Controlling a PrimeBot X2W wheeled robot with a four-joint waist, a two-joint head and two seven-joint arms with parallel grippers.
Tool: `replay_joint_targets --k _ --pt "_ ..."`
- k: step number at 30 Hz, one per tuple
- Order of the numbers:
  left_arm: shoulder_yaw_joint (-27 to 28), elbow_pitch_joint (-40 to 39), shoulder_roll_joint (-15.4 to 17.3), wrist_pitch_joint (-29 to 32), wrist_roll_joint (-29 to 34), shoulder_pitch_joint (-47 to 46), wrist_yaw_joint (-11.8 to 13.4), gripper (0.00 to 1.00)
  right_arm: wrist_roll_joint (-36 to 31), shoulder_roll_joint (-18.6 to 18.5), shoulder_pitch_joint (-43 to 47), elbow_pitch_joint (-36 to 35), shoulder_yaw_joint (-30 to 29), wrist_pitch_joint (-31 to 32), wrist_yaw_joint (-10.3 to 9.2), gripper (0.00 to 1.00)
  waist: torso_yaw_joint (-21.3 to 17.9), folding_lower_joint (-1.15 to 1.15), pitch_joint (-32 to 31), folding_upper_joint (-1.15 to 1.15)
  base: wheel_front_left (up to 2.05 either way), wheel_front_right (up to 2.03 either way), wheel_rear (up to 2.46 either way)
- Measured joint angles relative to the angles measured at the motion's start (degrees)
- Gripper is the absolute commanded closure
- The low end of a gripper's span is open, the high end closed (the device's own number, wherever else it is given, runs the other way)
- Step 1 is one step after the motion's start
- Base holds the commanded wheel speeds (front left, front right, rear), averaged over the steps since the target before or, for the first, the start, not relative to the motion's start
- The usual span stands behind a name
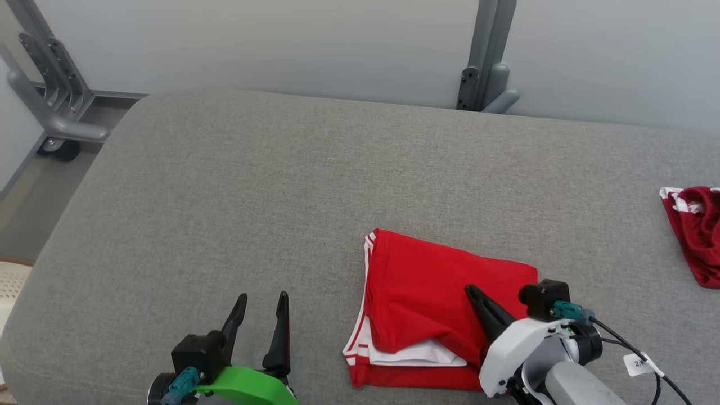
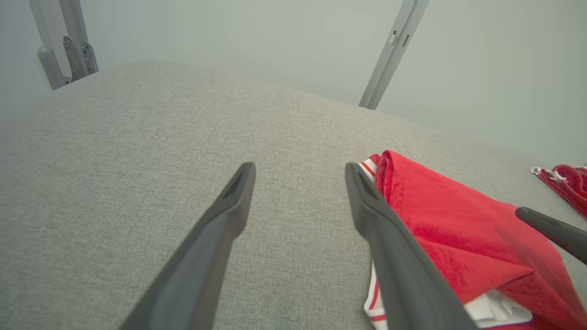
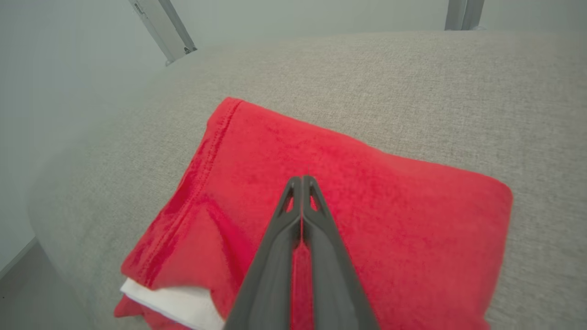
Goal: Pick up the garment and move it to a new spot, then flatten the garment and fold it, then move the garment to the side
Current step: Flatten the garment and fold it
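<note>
1. The garment [image 1: 444,292], bright red with white trim, lies folded into a rough rectangle on the grey cushioned surface [image 1: 253,197], close to its near edge and right of the middle in the head view
2. A white inner layer peeks out from under the red top layer at the garment's near side, and white-and-red stripes run along its left edge
3. The right gripper [image 3: 301,179] is clenched, its two dark fingers pressed together tip to tip with no cloth seen between them; the tips sit over the garment's top layer, on its nearer right part in the head view, and whether they press on the cloth cannot be told
4. The left gripper [image 1: 262,296] is spread wide with nothing between its fingers, over bare surface just left of the garment
5. A second, darker red cloth [image 1: 694,230] lies bunched at the far right of the surface, well apart from the folded garment and both grippers
</note>
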Motion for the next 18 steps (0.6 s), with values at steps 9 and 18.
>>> replay_joint_targets --k 9,18 --pt "0.1 0.3 0.0 0.0 0.0 -0.4 0.0 0.00 0.3 0.2 -0.3 6.4 7.2 -0.7 0.00 1.00 3.0 0.00 0.8 0.00 0.00 0.00 0.00" --pt "0.4 0.4 -0.1 -0.1 0.0 -0.8 0.0 0.00 3.6 2.8 -3.0 12.0 15.5 -3.1 0.00 1.00 5.6 0.00 1.4 0.00 0.00 0.00 0.00"
